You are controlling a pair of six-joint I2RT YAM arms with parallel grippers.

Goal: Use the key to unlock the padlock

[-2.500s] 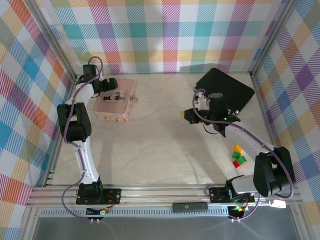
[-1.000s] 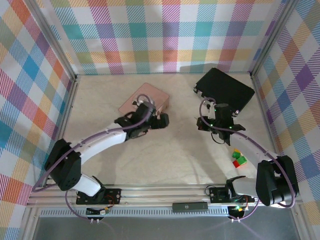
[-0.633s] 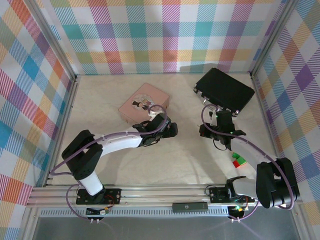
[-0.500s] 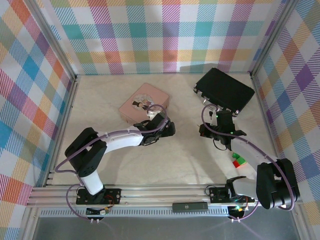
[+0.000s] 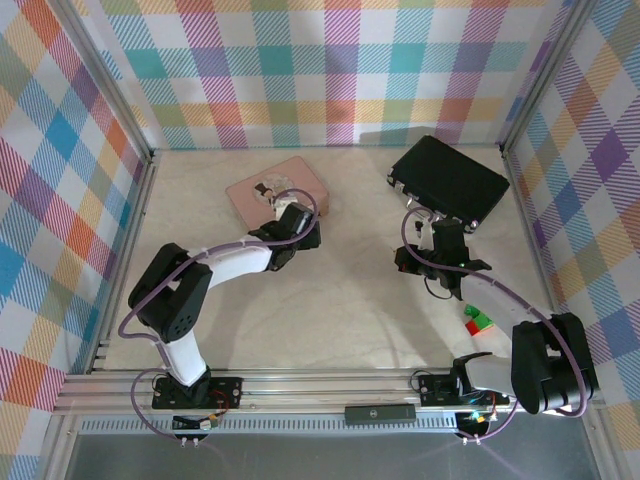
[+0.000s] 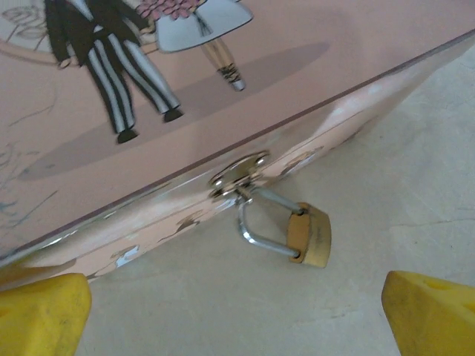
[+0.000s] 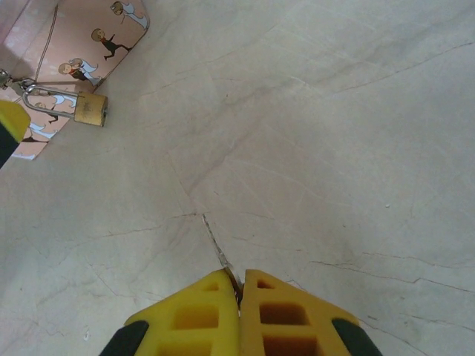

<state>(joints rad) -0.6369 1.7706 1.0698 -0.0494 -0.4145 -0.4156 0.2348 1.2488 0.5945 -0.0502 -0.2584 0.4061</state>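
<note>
While right pincer [image 7: 239,288] nips key [image 7: 218,248] — padlock [image 6: 309,236] (brass) hangs on pink box.

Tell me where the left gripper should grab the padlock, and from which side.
Probably the brass body of the padlock, pinched across its narrow edges, coming from the open table side. Its shackle is hooked through the clasp of the pink box, so only the body juts free. The open left gripper faces it.
</note>
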